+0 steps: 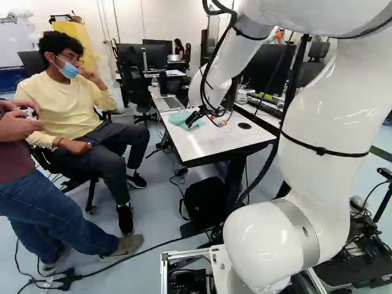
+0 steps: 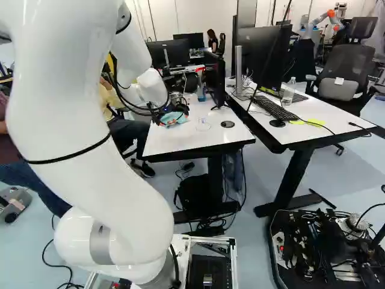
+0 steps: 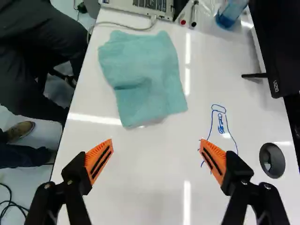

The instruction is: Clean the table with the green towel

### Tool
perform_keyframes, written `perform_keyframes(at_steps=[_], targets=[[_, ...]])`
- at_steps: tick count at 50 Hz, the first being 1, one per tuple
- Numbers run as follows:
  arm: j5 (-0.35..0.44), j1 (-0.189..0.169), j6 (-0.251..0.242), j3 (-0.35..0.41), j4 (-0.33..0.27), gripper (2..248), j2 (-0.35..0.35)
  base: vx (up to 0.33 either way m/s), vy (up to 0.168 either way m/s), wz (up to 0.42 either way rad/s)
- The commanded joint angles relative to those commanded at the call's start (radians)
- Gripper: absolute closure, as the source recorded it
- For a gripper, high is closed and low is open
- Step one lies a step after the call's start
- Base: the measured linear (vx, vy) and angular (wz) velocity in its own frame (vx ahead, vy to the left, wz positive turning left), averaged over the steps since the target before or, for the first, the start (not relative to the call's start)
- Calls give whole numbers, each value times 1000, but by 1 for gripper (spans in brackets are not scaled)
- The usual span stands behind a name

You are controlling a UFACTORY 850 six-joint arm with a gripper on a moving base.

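Over the white table (image 1: 205,144) hangs my gripper (image 1: 195,116), close by the green towel (image 1: 179,119) in the left base view. In the right base view the towel (image 2: 173,118) lies partly behind the gripper. The wrist view shows the gripper (image 3: 155,157) open, its orange-padded fingers wide apart with only bare table between them. Spread flat with a few wrinkles, the towel (image 3: 143,77) lies ahead of the fingers, touching neither. A blue marker drawing (image 3: 221,124) is on the table top, ahead of and partly behind one finger.
Beyond the towel are a laptop (image 3: 140,7), markers (image 3: 193,16) and a bottle of blue liquid (image 3: 229,13). A monitor (image 3: 276,42) stands along one table edge, near a round cable hole (image 3: 272,160). A seated person (image 1: 73,116) is beside the table's other edge.
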Motion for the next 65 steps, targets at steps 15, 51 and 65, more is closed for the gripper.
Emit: perform_keyframes(at_steps=[15, 51, 65], targets=[[127, 5, 0, 54, -31, 3, 50, 0, 0, 0], [-59, -79, 0, -14, 251, 3, -91, 0, 0, 0], [-81, -81, 0, -17, 279, 3, -100, 0, 0, 0]])
